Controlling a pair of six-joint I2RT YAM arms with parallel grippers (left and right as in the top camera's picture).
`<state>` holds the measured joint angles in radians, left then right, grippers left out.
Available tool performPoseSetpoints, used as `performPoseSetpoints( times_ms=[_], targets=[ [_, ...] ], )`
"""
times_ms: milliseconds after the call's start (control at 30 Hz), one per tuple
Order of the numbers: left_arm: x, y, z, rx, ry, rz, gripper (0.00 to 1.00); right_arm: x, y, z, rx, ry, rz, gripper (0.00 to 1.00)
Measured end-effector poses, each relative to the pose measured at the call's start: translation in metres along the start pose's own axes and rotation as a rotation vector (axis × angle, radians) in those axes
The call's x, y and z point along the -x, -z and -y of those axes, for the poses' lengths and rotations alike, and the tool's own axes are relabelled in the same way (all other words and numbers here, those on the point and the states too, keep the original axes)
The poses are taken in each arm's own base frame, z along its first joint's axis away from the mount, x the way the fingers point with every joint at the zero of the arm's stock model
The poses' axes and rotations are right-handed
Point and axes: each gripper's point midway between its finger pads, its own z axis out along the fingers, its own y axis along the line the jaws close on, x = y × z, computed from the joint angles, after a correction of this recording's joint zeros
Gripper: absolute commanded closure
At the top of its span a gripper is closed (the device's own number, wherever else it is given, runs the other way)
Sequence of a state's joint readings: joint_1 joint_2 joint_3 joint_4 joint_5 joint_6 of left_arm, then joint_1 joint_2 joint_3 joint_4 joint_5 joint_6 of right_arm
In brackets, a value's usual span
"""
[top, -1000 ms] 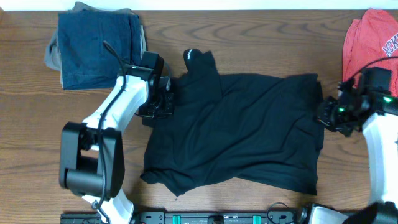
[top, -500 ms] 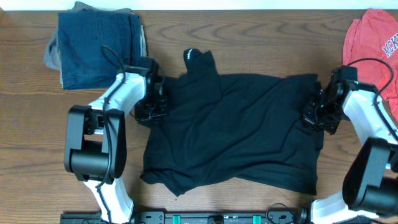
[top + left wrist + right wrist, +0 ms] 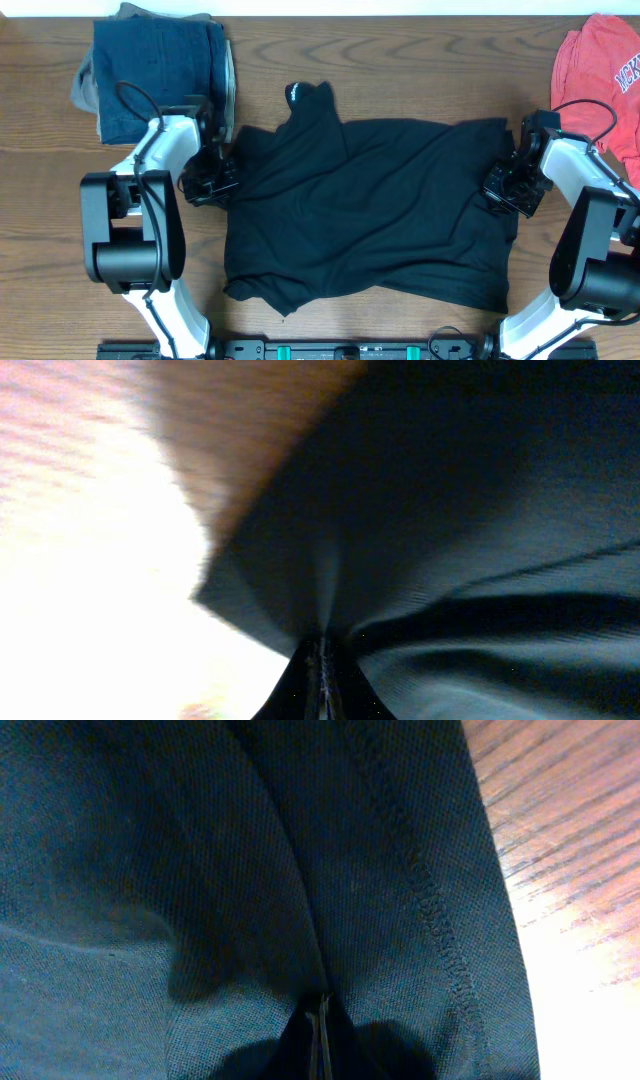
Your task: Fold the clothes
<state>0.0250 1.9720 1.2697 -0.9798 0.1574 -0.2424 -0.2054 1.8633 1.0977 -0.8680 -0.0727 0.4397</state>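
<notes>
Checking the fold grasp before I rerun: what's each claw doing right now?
left claw: shut on the black garment, pressing on its left edge.
right claw: shut on the black garment, pressing down near its stitched right edge.

table [image 3: 400,60]: wood | on it: black garment [image 3: 380,210], denim pile [image 3: 150,75], red shirt [image 3: 595,65]

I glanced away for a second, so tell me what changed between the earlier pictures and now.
The left hand, shut on the left edge of the black shirt, pulled that edge leftward. The right hand came down onto the shirt's right edge and presses on it. The folded jeans and red shirt stayed put.
</notes>
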Motion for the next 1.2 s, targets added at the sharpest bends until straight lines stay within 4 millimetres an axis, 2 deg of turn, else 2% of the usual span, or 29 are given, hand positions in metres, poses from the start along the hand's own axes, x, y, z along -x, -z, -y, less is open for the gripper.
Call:
performPoseSetpoints(
  times_ms=[333, 433, 500, 567, 633, 733, 833, 933, 1000, 1100, 1200],
  targets=[
    [0.001, 0.009, -0.039, 0.020, 0.125, -0.010, 0.94, 0.003, 0.000, 0.005, -0.026, -0.034, 0.017, 0.99],
    [0.002, 0.025, -0.045, 0.006, 0.146, 0.034, 0.94, 0.004, 0.001, 0.009, -0.046, -0.047, 0.021, 0.99],
    [0.003, 0.044, -0.041, -0.019, 0.139, 0.097, 0.94, 0.005, 0.002, 0.014, -0.065, -0.060, 0.016, 0.99],
    [0.003, 0.064, -0.032, -0.047, 0.116, 0.171, 0.94, 0.007, 0.004, 0.020, -0.083, -0.075, 0.012, 0.99],
    [0.003, 0.091, -0.015, -0.094, 0.066, 0.279, 0.94, 0.009, 0.006, 0.022, -0.090, -0.081, 0.012, 0.99],
    [0.003, 0.126, 0.024, -0.172, -0.048, 0.432, 0.94, 0.014, 0.010, 0.015, -0.062, -0.077, 0.020, 0.99],
    [0.001, 0.143, 0.066, -0.236, -0.167, 0.523, 0.94, 0.012, 0.011, 0.006, -0.040, -0.061, 0.013, 0.99],
    [0.002, 0.142, 0.104, -0.273, -0.264, 0.561, 0.94, 0.006, 0.010, -0.004, -0.035, -0.027, 0.008, 0.99],
    [0.004, 0.136, 0.120, -0.284, -0.301, 0.565, 0.94, 0.002, 0.009, -0.012, -0.032, -0.001, 0.003, 0.99],
    [0.018, 0.119, 0.135, -0.289, -0.321, 0.562, 0.94, -0.005, 0.008, -0.023, -0.029, 0.037, -0.003, 0.99],
    [0.032, 0.096, 0.139, -0.276, -0.316, 0.537, 0.94, -0.009, 0.008, -0.030, -0.027, 0.060, -0.004, 0.99]
  ],
)
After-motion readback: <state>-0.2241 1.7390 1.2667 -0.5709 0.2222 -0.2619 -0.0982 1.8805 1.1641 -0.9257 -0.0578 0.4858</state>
